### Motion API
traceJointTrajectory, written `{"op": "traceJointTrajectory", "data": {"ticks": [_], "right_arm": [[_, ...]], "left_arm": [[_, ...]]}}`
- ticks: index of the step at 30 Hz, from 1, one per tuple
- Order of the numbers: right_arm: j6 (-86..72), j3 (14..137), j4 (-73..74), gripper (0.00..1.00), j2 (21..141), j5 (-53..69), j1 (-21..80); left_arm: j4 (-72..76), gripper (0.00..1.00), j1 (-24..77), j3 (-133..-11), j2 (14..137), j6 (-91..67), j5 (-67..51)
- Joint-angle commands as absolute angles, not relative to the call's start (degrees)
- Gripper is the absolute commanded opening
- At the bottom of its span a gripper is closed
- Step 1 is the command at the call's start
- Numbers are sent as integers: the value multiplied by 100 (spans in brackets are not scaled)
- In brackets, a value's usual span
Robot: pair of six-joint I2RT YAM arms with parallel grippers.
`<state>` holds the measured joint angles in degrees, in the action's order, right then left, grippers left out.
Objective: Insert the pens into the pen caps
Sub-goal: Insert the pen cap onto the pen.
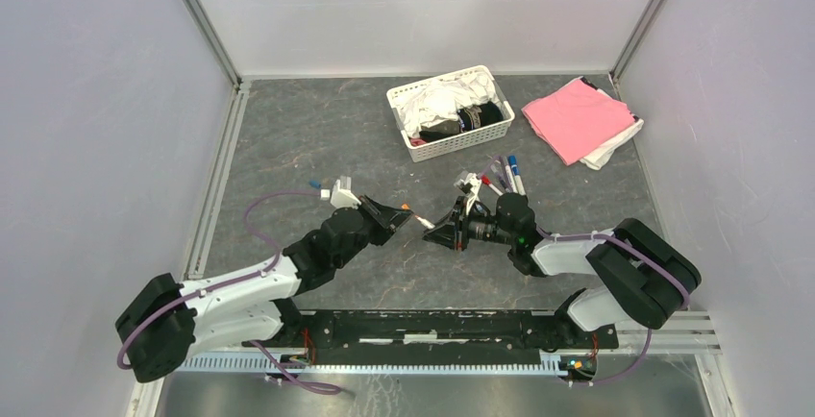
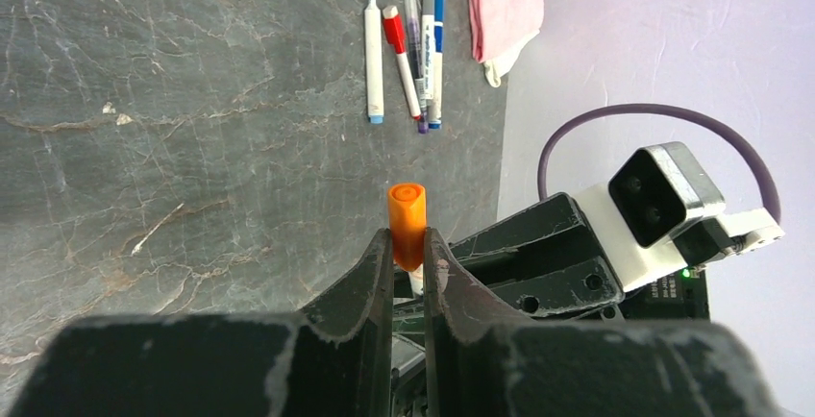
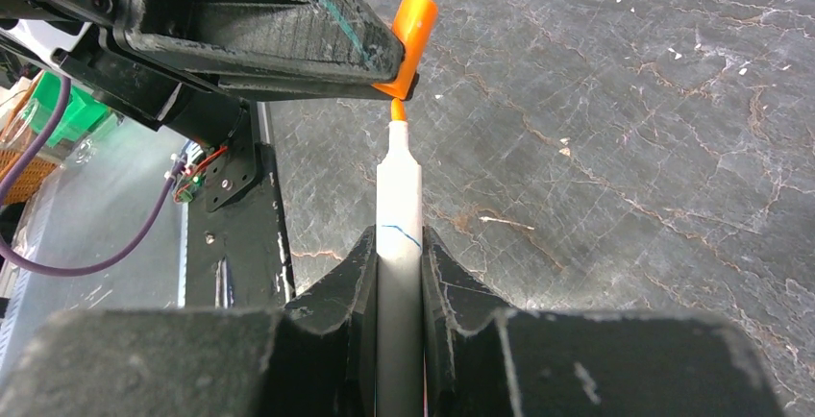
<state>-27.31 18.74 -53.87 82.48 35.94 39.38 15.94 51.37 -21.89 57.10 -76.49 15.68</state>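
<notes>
Right jaws were clamped on a white pen (image 3: 399,196), left jaws on the orange cap (image 2: 407,220). Pen tip sat right at the cap's mouth, with the cap tilted a bit. Capping step, I'd say: next called for straightening up, then a push. Other pens (image 2: 413,52) lay farther out on the tabletop (image 2: 192,148).

Pretty clearly a robotics lab test cell: plain white walls (image 1: 404,4) on aluminium framing (image 1: 197,13) box in a grey counter (image 1: 317,138), with arms (image 1: 240,287) bolted to a rail (image 1: 432,326) and loose cables (image 1: 264,210).
</notes>
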Motion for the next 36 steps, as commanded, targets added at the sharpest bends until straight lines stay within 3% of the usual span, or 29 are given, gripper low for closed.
{"op": "traceJointTrajectory", "data": {"ticks": [1,36], "right_arm": [[-2806,2057,-5502,0,8140,3553,3974],[-2763,2106,-5269,0,7999,3393,4045]], "left_arm": [[1651,2,5215,-2394,5796,-7737,1799],[1639,2,5405,-2430,5880,-7827,1947]]}}
